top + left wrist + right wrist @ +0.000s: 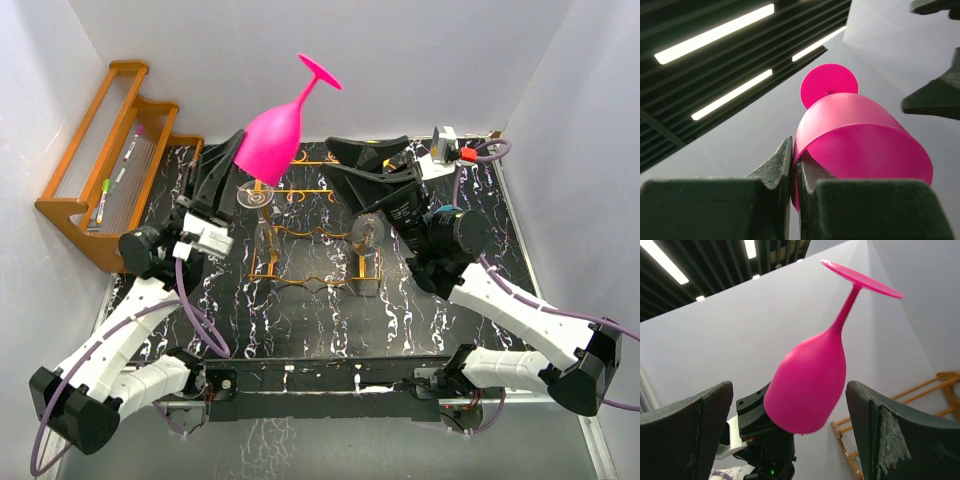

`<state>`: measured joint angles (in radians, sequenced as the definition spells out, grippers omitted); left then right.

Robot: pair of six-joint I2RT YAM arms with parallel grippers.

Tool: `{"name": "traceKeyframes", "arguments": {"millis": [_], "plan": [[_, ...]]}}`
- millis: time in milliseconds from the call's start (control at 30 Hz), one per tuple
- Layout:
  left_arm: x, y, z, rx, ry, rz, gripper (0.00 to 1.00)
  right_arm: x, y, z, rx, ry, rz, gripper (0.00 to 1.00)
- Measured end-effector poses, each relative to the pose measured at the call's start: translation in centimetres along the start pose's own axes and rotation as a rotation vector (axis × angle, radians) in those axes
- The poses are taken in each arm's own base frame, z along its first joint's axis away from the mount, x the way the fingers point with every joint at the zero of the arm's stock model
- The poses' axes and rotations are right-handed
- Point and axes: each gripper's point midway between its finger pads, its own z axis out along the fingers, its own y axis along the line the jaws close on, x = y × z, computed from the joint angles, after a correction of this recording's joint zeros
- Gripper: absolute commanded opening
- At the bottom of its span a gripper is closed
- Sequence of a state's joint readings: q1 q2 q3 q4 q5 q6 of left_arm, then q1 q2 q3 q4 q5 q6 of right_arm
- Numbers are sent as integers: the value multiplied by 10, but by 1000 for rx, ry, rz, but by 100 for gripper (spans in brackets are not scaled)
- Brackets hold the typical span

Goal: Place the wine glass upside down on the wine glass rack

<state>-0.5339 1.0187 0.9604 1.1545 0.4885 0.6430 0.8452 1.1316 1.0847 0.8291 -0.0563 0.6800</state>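
Between three white walls (400,60) lies a black, white-veined desk (470,300). The walls close it off at the back and on both sides. The freest room is the bare strip of desk in front of the racks and the air above them.

Two arms (120,340) rise from the near edge, one on each side.

Two racks stand on the desk. A brown wooden stepped rack (110,160) sits against the left wall toward the back. The orange-gold wine glass rack (316,283) stands in the middle, between the arms.

One pink wine glass (270,135) is held in the air above the back left part of the wire rack. Its foot is up and tilted toward the back right, and it touches neither rack. The left claw (232,160) pinches its rim from below, fingers pressed onto the thin wall. The right claw (342,165) is spread wide just right of the bowl, not touching it.

Two clear glasses (255,197) appear to sit in the wire rack with their round feet up.

The left wrist view shows the pinch on the rim. The right wrist view shows the full stem and foot against the wall, with the bowl framed between its two fingers and apart from both.
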Motion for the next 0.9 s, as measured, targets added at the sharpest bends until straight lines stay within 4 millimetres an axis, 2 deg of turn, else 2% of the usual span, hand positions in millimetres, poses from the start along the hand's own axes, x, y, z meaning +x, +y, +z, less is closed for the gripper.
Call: {"name": "traceKeyframes", "arguments": {"millis": [100, 167, 267, 433, 533, 700, 800, 900], "plan": [[-5, 19, -18, -33, 18, 112, 0, 13, -2, -7, -8, 32, 39, 98], [-16, 33, -30, -60, 15, 182, 0, 21, -3, -10, -15, 51, 67, 97], [-45, 52, -49, -96, -15, 291, 0, 33, -2, -11, -44, 80, 110, 96], [-88, 70, -72, -146, -63, 418, 0, 60, -4, -13, -69, 162, 150, 95], [-98, 74, -85, -164, -59, 460, 0, 70, 1, -10, -84, 201, 164, 94], [-99, 69, -105, -171, -32, 469, 0, 80, 36, 6, -167, 232, 193, 93], [-100, 69, -110, -179, -31, 468, 0, 90, 65, 9, -226, 241, 199, 93], [-101, 67, -111, -177, -44, 453, 0, 100, 86, 10, -266, 240, 201, 93]]}}
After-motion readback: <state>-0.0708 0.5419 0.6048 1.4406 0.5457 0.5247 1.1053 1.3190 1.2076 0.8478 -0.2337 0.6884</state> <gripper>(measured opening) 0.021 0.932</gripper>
